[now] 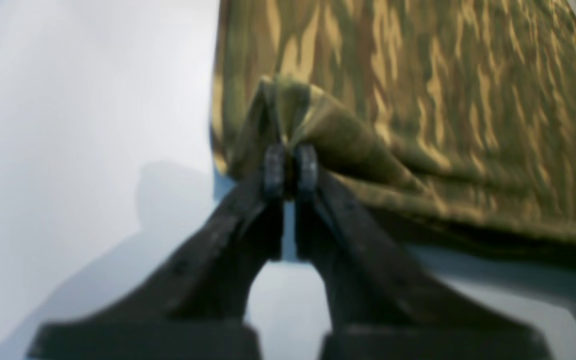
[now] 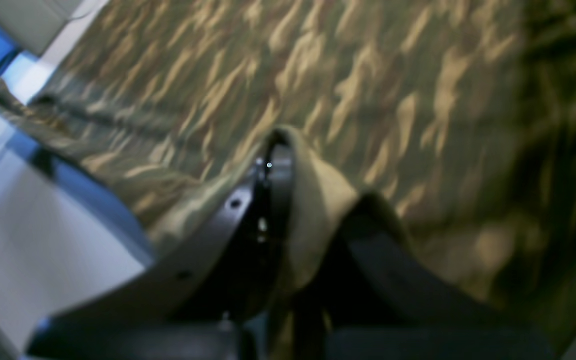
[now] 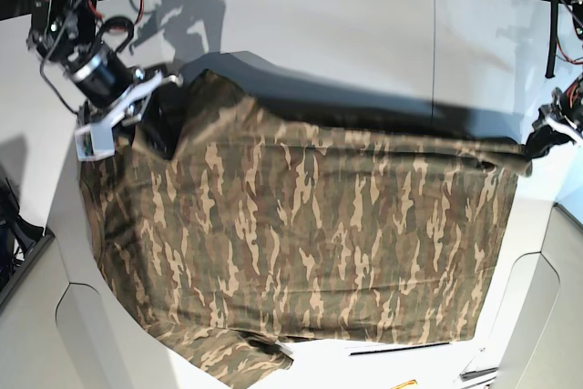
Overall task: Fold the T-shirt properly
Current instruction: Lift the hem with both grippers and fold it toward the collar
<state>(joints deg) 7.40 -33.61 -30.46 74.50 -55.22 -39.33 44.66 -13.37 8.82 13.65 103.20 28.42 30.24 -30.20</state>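
Over white table, both end effectors pinch the T-shirt.

Left gripper: jaws closed, a pinch of cloth clamped at the tips; arm seen at 3 o'clock in the base view. Right gripper: jaws closed over a fold of cloth; arm angled in from 10 o'clock, wrist turned downward.

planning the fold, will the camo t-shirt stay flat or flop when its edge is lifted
Probably floppy: the T-shirt bunches into folds where the left claw pinches it. Likely sags between grips, since its lifted edge dips toward the right claw. Seems light, thin cloth.
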